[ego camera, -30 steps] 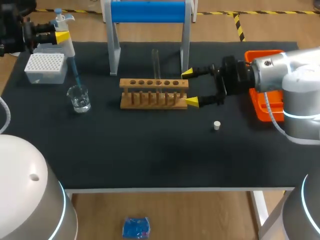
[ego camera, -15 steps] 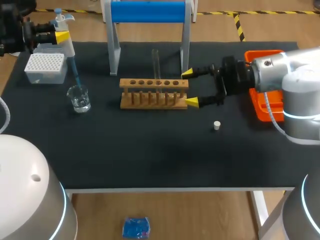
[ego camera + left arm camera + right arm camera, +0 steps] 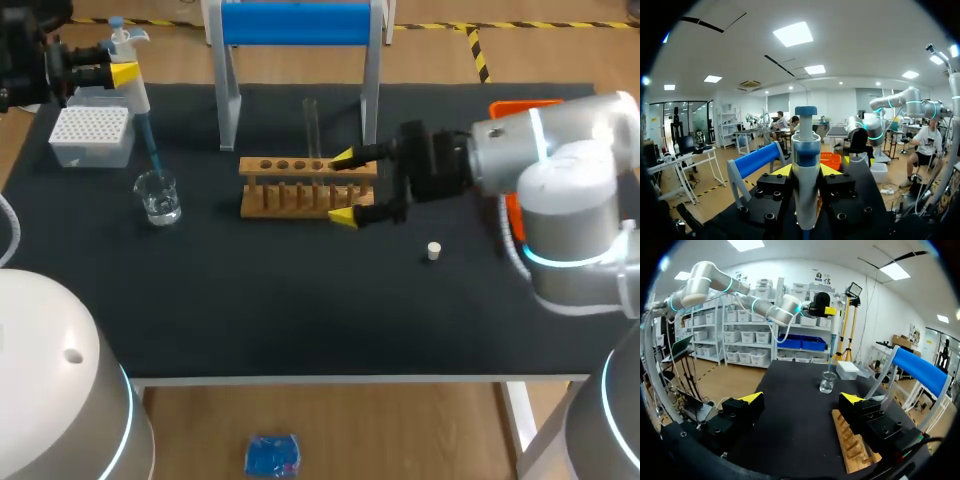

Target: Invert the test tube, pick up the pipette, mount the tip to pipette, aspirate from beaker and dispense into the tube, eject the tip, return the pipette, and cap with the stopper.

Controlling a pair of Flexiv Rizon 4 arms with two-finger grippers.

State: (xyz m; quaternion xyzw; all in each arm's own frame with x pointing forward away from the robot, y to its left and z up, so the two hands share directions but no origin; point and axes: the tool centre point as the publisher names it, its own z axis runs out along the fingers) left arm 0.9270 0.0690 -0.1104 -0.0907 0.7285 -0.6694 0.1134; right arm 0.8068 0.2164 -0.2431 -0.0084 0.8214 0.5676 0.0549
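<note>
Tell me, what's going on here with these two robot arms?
A lab liquid-transfer routine. The left gripper holds a white pipette with a blue tip, angled down toward a clear glass beaker. The right gripper is open at the end of the wooden test tube rack, where a clear glass test tube stands upright. A small white stopper lies on the black table, not yet used.

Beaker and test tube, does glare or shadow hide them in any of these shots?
Head view: the beaker shows glints against the dark mat, the test tube is faint but traceable. Right wrist view: the beaker stands out clearly, without glare. Left wrist view: neither shows.
</note>
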